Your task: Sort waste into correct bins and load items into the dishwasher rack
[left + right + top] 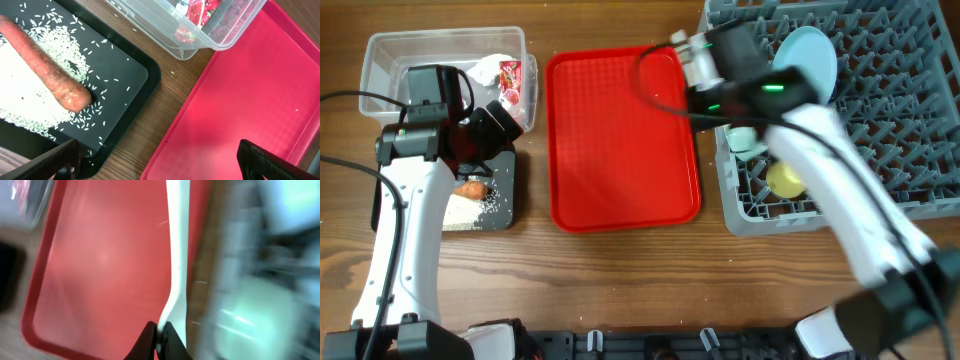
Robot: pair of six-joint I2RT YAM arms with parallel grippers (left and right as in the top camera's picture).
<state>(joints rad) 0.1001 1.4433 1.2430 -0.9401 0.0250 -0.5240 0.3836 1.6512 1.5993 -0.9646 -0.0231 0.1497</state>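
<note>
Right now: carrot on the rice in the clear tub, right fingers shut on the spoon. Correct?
One slip: the carrot lies on the rice in the black tray, not the clear tub, as the left wrist view shows. The right fingers are shut on the spoon.

This looks like a robotics test bench dressed up as a kitchen clean-up station, not a working kitchen. Two white-and-black robot arms, the left arm (405, 200) and the right arm (840, 170), trail black cables (350, 165) over a wooden bench (620, 270) with a black rail (650, 345) along its near edge. The kitchen side is props. A grey dishwasher rack (910, 120) sits straight on the bench, holding a plate (810, 50). Beside it are a red tray (620, 140), a white spoon (177, 255), a clear tub (390, 50), and a black tray (505, 200) with a carrot (45, 65) and rice (25, 95).
</note>
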